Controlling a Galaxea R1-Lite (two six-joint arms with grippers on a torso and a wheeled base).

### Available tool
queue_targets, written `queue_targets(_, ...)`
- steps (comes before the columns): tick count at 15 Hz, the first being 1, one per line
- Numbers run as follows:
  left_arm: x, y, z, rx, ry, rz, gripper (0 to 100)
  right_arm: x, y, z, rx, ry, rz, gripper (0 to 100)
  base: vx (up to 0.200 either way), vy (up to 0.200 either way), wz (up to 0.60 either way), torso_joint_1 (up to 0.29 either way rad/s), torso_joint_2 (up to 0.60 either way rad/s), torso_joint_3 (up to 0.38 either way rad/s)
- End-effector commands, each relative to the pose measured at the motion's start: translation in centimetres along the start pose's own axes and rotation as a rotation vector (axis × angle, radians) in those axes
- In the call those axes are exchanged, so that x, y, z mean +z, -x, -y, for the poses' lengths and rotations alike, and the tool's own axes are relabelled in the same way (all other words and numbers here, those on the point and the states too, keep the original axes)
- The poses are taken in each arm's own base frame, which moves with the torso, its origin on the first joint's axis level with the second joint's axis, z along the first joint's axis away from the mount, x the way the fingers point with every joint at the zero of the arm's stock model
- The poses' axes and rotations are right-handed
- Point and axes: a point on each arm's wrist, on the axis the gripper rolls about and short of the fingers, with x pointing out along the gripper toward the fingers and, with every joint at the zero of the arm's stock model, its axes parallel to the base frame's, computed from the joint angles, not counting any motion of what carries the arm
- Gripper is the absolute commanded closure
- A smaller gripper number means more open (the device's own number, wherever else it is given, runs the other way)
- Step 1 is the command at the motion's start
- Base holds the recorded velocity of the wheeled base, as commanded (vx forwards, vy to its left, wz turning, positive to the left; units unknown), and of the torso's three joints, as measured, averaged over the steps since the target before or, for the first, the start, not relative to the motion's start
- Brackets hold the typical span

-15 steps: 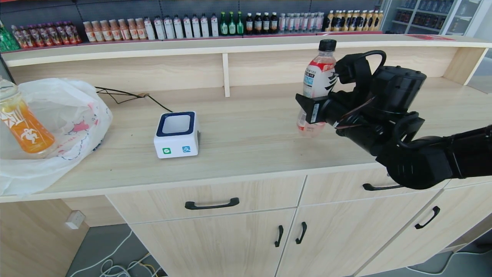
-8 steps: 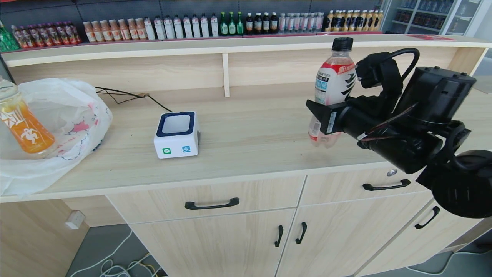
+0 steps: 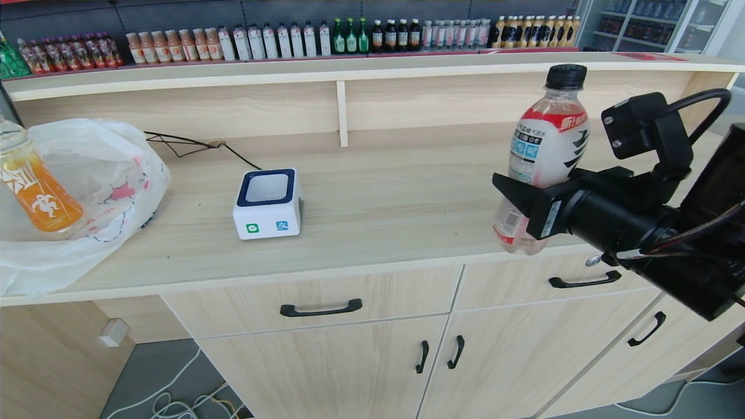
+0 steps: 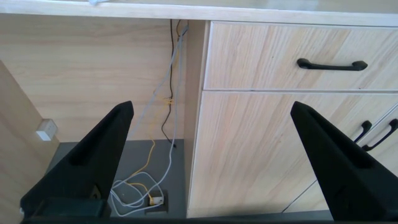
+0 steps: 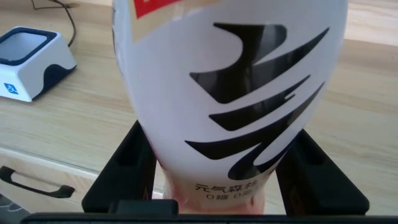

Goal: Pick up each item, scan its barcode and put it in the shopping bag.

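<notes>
Left gripper (image 4: 211, 168): jaws spread wide, nothing between them, held higher than the counter top, facing the cabinet fronts (image 4: 261, 137), cables (image 4: 146, 186) on the floor beyond it.

Right gripper (image 3: 532, 201): clamped on the lower body of the drink bottle (image 3: 544, 145). Bottle is upright with a black cap and a white and red label, held off the counter (image 3: 378, 192) above its front edge, well to the right of the scanner (image 3: 268, 202).

Scanner sits mid-counter, window up, cord (image 3: 186, 142) running off behind it.

Shopping bag (image 3: 110, 174) is at the counter's left end with an orange drink bottle (image 3: 35, 186) inside.

Back shelf (image 3: 349, 35): a row of bottles.
</notes>
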Motion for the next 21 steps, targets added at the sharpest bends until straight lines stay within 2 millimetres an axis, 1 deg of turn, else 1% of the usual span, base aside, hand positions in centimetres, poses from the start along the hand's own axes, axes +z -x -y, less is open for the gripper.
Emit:
queue_targets(1, 0.0, 0.0, 0.0, 0.0, 0.0, 0.0, 0, 0.7, 1.8, 0.4, 0.001, -0.011, 0.028, 100, 0.0, 0.0, 0.0, 0.0, 0.0, 0.0)
queue_targets(3, 0.0, 0.0, 0.0, 0.0, 0.0, 0.0, 0, 0.8, 1.9, 0.5, 0.004, -0.03, 0.033, 100, 0.0, 0.0, 0.0, 0.0, 0.0, 0.0)
queue_targets(5, 0.0, 0.0, 0.0, 0.0, 0.0, 0.0, 0, 0.9, 1.8, 0.3, 0.053, -0.071, 0.039, 100, 0.0, 0.0, 0.0, 0.0, 0.0, 0.0)
queue_targets(7, 0.0, 0.0, 0.0, 0.0, 0.002, 0.0, 0, 0.9, 1.9, 0.2, 0.143, -0.099, 0.044, 100, 0.0, 0.0, 0.0, 0.0, 0.0, 0.0)
queue_targets(11, 0.0, 0.0, 0.0, 0.0, 0.0, 0.0, 0, 1.5, 1.9, -0.2, 0.339, -0.27, 0.059, 100, 0.0, 0.0, 0.0, 0.0, 0.0, 0.0)
queue_targets(14, 0.0, 0.0, 0.0, 0.0, 0.0, 0.0, 0, 1.9, 2.1, -0.6, 0.479, -0.348, 0.108, 100, 0.0, 0.0, 0.0, 0.0, 0.0, 0.0)
queue_targets(15, 0.0, 0.0, 0.0, 0.0, 0.0, 0.0, 0, 2.0, 2.3, -1.0, 0.509, -0.401, 0.109, 100, 0.0, 0.0, 0.0, 0.0, 0.0, 0.0)
queue_targets(16, 0.0, 0.0, 0.0, 0.0, 0.0, 0.0, 0, 2.1, 2.6, -1.7, 0.554, -0.467, 0.11, 100, 0.0, 0.0, 0.0, 0.0, 0.0, 0.0)
queue_targets(18, 0.0, 0.0, 0.0, 0.0, 0.002, 0.0, 0, 2.4, 3.3, -2.7, 0.641, -0.625, 0.128, 100, 0.0, 0.0, 0.0, 0.0, 0.0, 0.0)
queue_targets(20, 0.0, 0.0, 0.0, 0.0, 0.0, 0.0, 0, 2.0, 2.9, -3.3, 0.717, -0.633, 0.161, 100, 0.0, 0.0, 0.0, 0.0, 0.0, 0.0)
queue_targets(21, 0.0, 0.0, 0.0, 0.0, 0.0, 0.0, 0, 1.1, 2.9, -3.5, 0.761, -0.63, 0.149, 100, 0.0, 0.0, 0.0, 0.0, 0.0, 0.0)
